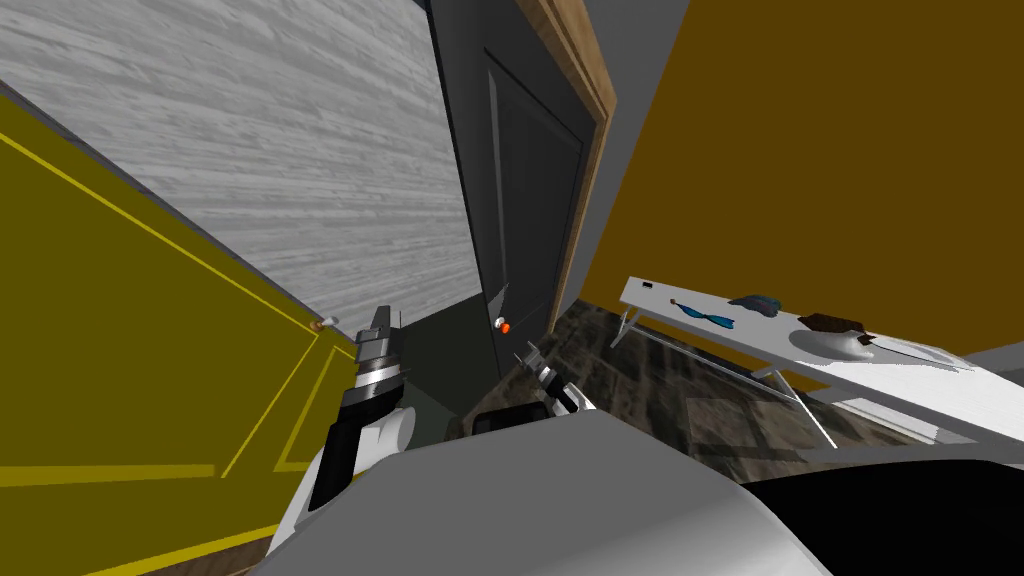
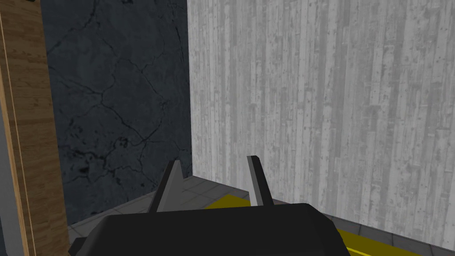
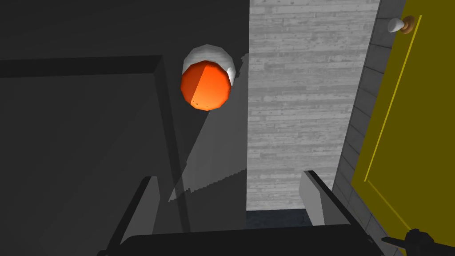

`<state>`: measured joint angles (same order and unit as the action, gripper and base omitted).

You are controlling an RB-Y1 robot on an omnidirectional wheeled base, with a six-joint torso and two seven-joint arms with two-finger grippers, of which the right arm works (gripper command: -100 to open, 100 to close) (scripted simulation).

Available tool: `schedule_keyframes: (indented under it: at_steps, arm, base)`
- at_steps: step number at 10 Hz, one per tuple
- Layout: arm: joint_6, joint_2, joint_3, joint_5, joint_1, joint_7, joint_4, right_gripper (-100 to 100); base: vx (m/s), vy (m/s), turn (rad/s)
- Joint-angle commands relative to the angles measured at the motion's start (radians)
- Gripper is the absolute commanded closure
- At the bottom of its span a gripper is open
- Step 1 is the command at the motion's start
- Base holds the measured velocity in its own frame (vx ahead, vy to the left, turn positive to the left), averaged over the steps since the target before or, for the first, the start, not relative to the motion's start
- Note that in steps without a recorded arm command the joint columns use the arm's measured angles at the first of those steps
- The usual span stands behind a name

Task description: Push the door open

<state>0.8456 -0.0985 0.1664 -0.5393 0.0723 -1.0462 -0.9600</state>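
The right arm reaches low and forward, its gripper [image 3: 229, 175] close to the dark door [image 1: 520, 200]. Its jaws are spread, and the orange knob [image 3: 205, 84] sits just beyond them near the door's free edge. The door stands ahead, ajar in its wooden frame [image 1: 585, 150]. The left arm is raised beside a yellow door [image 1: 120, 330], its gripper [image 2: 214, 160] pointing at a grey wall [image 2: 320, 111], jaws apart and holding nothing.

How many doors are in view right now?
2. The dark grey door ahead, its orange knob just beyond my right hand; the yellow door on my left. More may be hidden.
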Motion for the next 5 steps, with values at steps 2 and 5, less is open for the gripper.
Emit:
schedule_keyframes:
  at_steps: [2, 5]
  arm:
    - [0.018, 0.007, 0.01, -0.028, -0.017, -0.04, 0.061, -100]
    - [0.016, 0.01, 0.004, -0.02, -0.015, -0.04, 0.057, -100]
  base:
    - [0.133, -0.105, 0.052]
    - [0.099, 0.014, 0.02]
